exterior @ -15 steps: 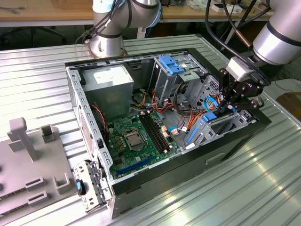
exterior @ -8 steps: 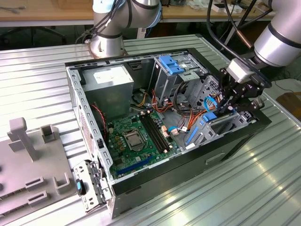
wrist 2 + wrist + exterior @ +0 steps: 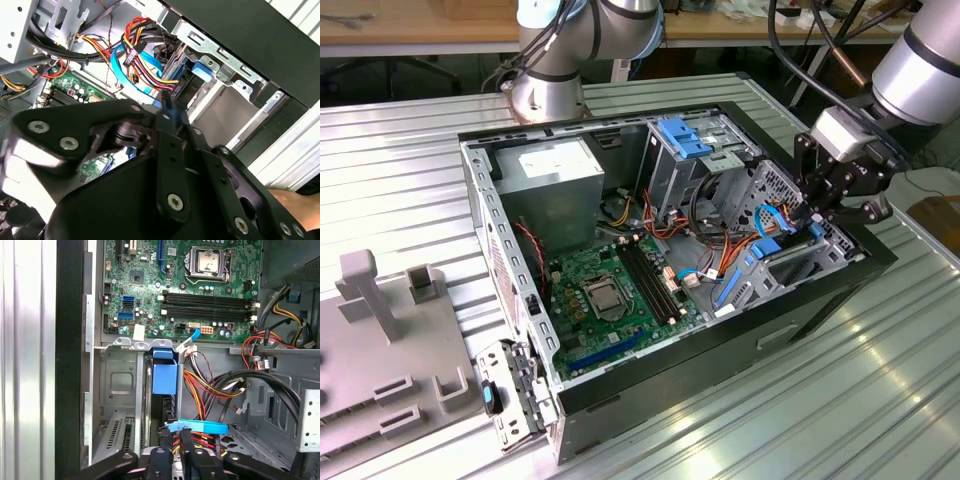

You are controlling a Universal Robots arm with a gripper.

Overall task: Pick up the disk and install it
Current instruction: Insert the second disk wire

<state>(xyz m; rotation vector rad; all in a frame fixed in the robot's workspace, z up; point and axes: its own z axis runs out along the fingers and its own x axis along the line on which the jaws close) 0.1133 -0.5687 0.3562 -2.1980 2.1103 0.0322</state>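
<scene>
The disk [image 3: 164, 377] stands on edge in the lower drive bay of the open computer case [image 3: 520, 250], with a bright blue rail along its dark slab. In the exterior view the disk [image 3: 760, 252] sits at the case's right end. My gripper [image 3: 807, 222] hangs right over that bay. In both wrist views its black fingers run together to a narrow tip, and my gripper [image 3: 176, 430] is nearly shut with the tip against the disk's near end. I see nothing clamped between the fingers of my gripper [image 3: 165, 102].
A flat blue cable [image 3: 200, 426] and red, yellow and black wires [image 3: 215, 387] crowd the bay beside the disk. The motherboard [image 3: 200, 290] lies beyond. A blue latch [image 3: 682, 135] tops the grey drive cage. A grey fixture [image 3: 380, 330] stands at the exterior view's left.
</scene>
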